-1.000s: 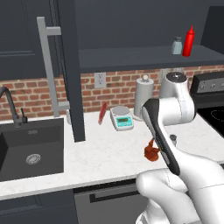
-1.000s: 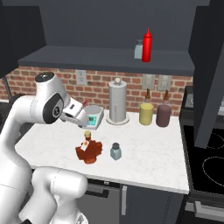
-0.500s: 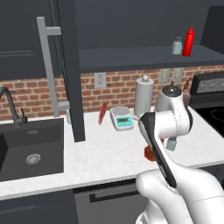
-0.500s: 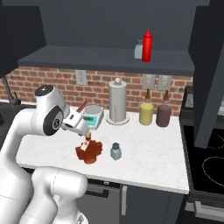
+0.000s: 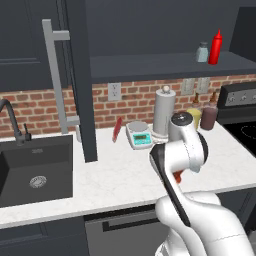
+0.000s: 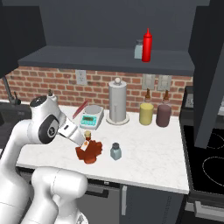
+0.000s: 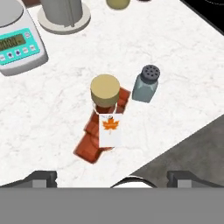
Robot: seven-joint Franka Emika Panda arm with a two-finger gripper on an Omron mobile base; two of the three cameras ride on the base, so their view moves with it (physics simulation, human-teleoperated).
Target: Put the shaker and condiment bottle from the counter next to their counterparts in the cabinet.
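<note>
Hovering end effector (image 7: pixel 112 177) above condiment bottle (image 7: pixel 105 114)

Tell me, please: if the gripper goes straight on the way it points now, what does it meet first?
Most likely the condiment bottle, about at its tan cap, which lies almost centred ahead of the open gripper. The shaker stands just aside.
</note>
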